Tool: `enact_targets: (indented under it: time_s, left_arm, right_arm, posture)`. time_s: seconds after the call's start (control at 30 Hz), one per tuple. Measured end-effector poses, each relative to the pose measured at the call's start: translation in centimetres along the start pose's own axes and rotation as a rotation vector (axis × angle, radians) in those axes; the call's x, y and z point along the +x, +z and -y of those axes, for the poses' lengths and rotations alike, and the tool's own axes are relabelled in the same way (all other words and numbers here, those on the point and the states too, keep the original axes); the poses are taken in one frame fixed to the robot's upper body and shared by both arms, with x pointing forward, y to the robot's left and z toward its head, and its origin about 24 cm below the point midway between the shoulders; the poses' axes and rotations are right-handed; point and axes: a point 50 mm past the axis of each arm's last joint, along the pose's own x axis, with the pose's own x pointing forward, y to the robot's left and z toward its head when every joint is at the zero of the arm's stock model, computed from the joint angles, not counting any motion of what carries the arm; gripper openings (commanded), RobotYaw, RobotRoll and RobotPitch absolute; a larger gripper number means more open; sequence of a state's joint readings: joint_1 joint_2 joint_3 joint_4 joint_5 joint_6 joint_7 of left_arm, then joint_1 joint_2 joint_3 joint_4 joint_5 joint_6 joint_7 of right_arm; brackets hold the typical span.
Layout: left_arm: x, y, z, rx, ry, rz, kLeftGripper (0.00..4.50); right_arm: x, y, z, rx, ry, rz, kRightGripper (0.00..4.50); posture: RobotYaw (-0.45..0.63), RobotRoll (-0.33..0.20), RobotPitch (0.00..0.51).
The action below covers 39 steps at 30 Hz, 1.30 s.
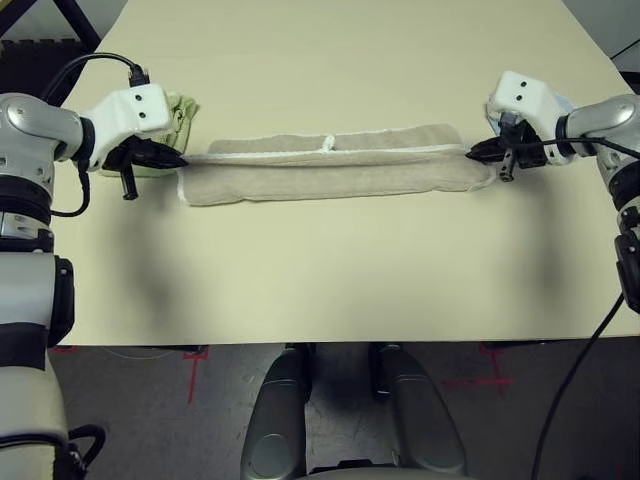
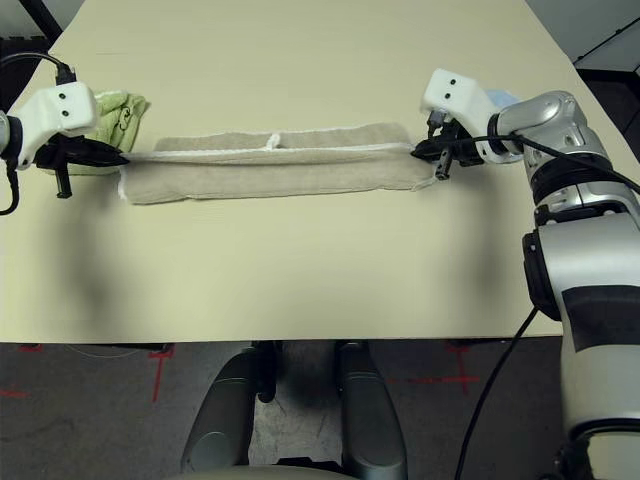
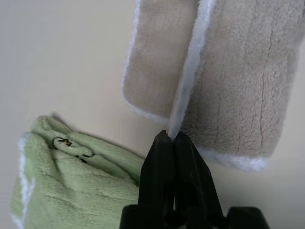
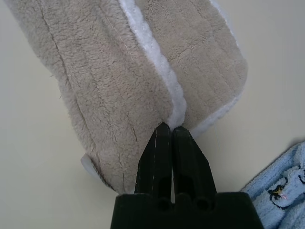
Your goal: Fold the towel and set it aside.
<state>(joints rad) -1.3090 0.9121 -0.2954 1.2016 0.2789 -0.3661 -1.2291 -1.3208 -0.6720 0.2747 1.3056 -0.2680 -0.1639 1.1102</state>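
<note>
Beige terry towel (image 1: 330,165) stretched long across the cream table (image 1: 320,280).
Left gripper (image 1: 180,158) and right gripper (image 1: 472,152) pinch its fluffy white-edged ends, black fingers closed tight on the trim.

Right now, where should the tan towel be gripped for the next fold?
Grip the towel by the white edging at its two short ends, coming from each side. It lies as a long, stretched strip, and the left gripper and right gripper already pinch there.
</note>
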Motion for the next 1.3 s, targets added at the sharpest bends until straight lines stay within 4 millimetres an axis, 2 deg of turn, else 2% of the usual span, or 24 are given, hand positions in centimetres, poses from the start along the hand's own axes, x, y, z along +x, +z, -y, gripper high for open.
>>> enact_targets:
  time_s: [0.3,0.5,0.93,1.2,1.3]
  left_arm:
    - [0.9,0.4,0.0,0.024,-0.013,-0.024,0.03]
    - [1.1,0.4,0.0,0.026,0.012,-0.024,0.03]
    - [2.4,1.4,-0.4,0.062,0.097,-0.026,0.03]
    - [2.8,1.4,-0.3,0.067,0.081,-0.041,0.03]
    - [2.8,1.4,-0.3,0.069,0.084,-0.05,0.0]
  right_arm:
    - [-0.5,1.0,1.2,-0.022,-0.132,0.001,0.0]
    - [-0.1,1.3,1.4,-0.02,-0.206,0.019,0.0]
    - [0.0,0.9,1.5,-0.015,-0.259,-0.015,0.0]
    - [0.1,1.0,1.6,-0.019,-0.292,-0.017,0.0]
    - [0.2,1.1,1.8,-0.021,-0.334,-0.014,0.83]
  posture:
    - [-0.01,0.0,0.255]
    - [-0.01,0.0,0.257]
    - [-0.01,0.0,0.258]
    - [-0.02,0.0,0.258]
    - [-0.02,0.0,0.258]
